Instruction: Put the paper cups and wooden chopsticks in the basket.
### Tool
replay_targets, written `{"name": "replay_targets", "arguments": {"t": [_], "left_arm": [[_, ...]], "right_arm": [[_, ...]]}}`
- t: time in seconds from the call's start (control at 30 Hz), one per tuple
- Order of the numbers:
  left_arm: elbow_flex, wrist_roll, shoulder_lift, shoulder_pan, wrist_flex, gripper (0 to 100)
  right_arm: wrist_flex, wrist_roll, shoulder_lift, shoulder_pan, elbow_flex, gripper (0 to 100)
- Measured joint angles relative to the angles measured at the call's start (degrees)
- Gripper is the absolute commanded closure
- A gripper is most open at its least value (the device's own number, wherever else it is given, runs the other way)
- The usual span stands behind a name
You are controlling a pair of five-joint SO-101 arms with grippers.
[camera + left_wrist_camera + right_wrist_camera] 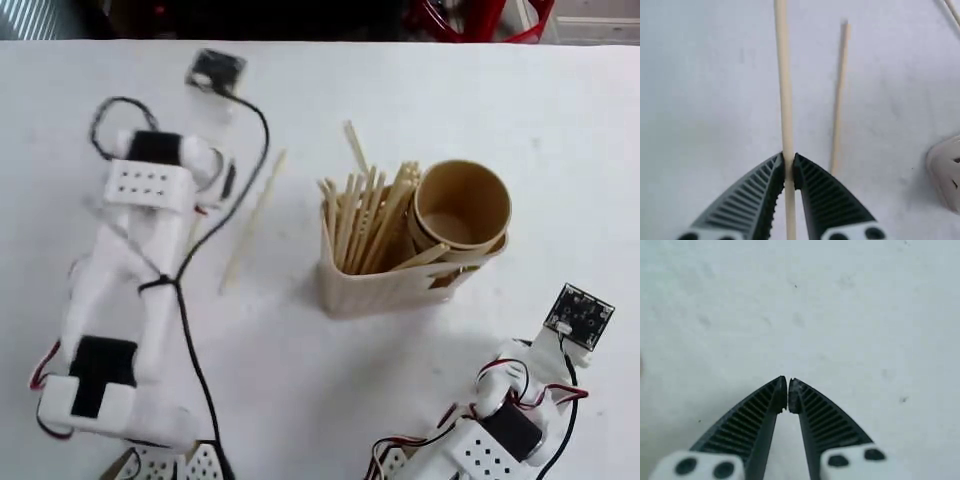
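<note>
My left gripper (788,160) is shut on a wooden chopstick (784,90) that runs straight out from between its tips, over the white table. A second chopstick (839,95) lies on the table just beside it and shows in the high view as a loose chopstick (255,215) next to the left arm (150,185). The cream basket (385,290) holds several chopsticks (360,220) and nested paper cups (462,205). My right gripper (788,382) is shut with nothing in it, above bare table.
One more chopstick (355,145) lies just behind the basket. A black cable (190,330) trails from the left arm across the table. The right arm (505,425) sits at the front right corner. The basket wall (946,175) is well to the right of the left gripper.
</note>
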Motion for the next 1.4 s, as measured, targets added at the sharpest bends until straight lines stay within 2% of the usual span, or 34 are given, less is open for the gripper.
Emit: {"name": "replay_targets", "arguments": {"t": [0.13, 0.23, 0.43, 0.6, 0.87, 1.0, 1.27, 1.4], "left_arm": [[5.19, -0.09, 6.59, 1.32, -10.37, 98], [5.01, -0.09, 12.57, 1.05, -12.92, 97], [0.70, -0.09, 21.27, 1.23, -10.55, 90], [-3.52, 0.00, 23.03, 1.14, -7.38, 90], [-4.04, 1.14, 23.03, 2.11, -7.47, 89], [-4.04, 1.41, 23.03, 2.99, -8.53, 83], [-4.04, 1.41, 23.03, 3.16, -9.93, 83], [-6.95, 1.41, 27.52, 2.11, -9.67, 83]], "right_arm": [[0.00, 0.00, 0.00, 0.00, 0.00, 98.0], [0.00, 0.00, 0.00, 0.00, 0.00, 98.0], [0.00, 0.00, 0.00, 0.00, 0.00, 98.0], [0.00, 0.00, 0.00, 0.00, 0.00, 98.0], [0.00, 0.00, 0.00, 0.00, 0.00, 98.0], [0.00, 0.00, 0.00, 0.00, 0.00, 98.0], [0.00, 0.00, 0.00, 0.00, 0.00, 98.0], [0.00, 0.00, 0.00, 0.00, 0.00, 98.0]]}}
